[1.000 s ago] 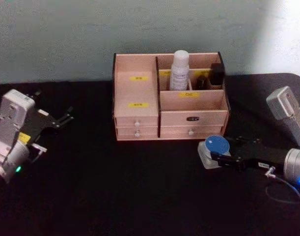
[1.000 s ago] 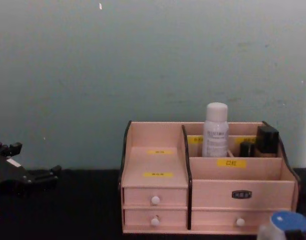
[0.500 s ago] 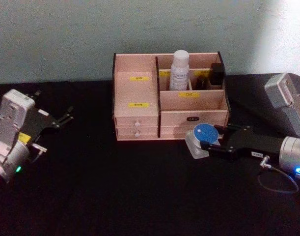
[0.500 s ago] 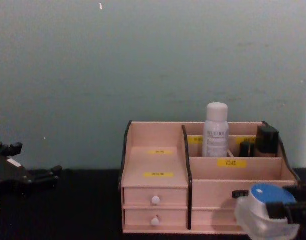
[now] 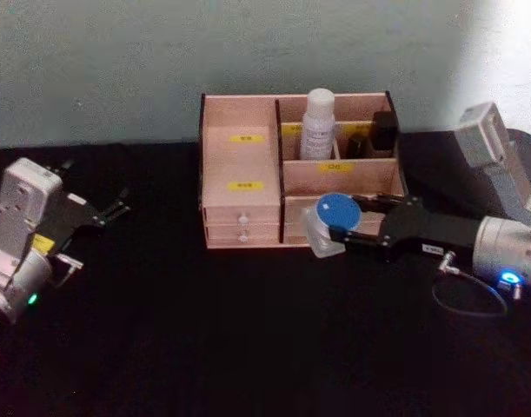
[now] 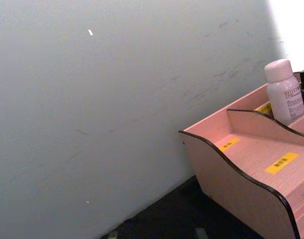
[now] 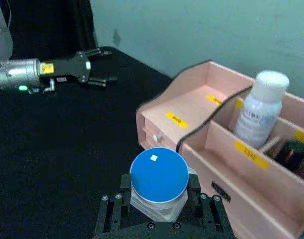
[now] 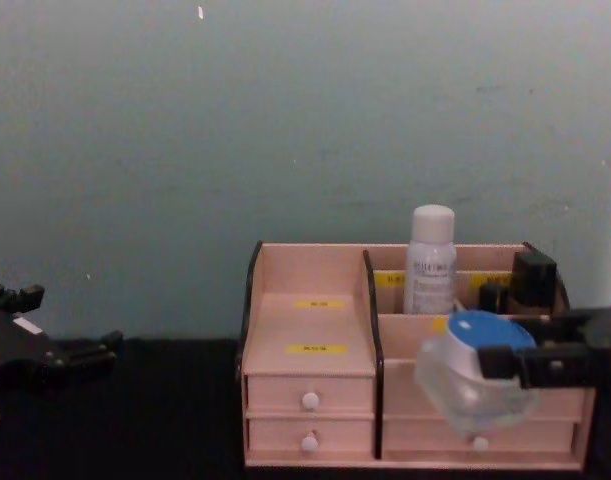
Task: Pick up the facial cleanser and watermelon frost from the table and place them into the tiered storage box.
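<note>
Left arm (image 5: 17,252): pale grey boxy casing with a yellow sticker (image 5: 42,243) and a small green light (image 5: 30,300). Its left gripper (image 5: 119,202) is black, with thin pronged fingers. Right arm (image 5: 508,252): silver-grey, a square block and a round metal cuff with a blue light (image 5: 508,280) and a thin looping cable (image 5: 445,268). The right gripper (image 5: 343,219) is matt black, its fingers (image 7: 109,211) studded with small screws.

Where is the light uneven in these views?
Head view: the wall is brightest on the right, a blue lamp glows behind the right pincer gripping the blue-lidded jar. Left wrist view: the wall beyond the tiered storage box is washed out.
</note>
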{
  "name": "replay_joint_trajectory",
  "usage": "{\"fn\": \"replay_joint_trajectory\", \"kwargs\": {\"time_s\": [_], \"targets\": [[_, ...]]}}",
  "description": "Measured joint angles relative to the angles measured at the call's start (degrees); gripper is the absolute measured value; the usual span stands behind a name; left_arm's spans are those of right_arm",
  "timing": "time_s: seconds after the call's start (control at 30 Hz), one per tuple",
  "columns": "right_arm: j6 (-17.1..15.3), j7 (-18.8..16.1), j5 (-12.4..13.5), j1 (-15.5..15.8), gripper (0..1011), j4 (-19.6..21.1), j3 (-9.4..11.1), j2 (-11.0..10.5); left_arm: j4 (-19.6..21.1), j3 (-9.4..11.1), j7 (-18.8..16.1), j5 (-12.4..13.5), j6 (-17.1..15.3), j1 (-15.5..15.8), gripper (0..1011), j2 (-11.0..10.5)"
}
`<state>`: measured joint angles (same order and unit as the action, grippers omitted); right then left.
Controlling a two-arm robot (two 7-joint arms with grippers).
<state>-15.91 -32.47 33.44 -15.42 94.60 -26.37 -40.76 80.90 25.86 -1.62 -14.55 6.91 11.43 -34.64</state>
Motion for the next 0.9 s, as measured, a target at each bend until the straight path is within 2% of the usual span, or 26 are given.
{"fn": "replay_joint_trajectory", "kwargs": {"time_s": [0.13, 0.43, 0.9], "targets": [[0.64, -0.37, -0.64, -1.72, 685, -1.25, -1.01, 0.91, 0.0, 0.0, 0.0, 0.0, 0.0, 0.0, 1001, 0.0], [2.53, -1.98, -2.76, -7.37, 684, -6.03, -4.16, 4.49, 0.0, 0.0, 0.0, 0.0, 0.0, 0.0, 1001, 0.0], [4.71, -3.89, -5.66, -15.96, 685, -16.1, -8.19, 11.94, 0.0, 0.0, 0.0, 0.0, 0.0, 0.0, 1002, 0.0]]}}
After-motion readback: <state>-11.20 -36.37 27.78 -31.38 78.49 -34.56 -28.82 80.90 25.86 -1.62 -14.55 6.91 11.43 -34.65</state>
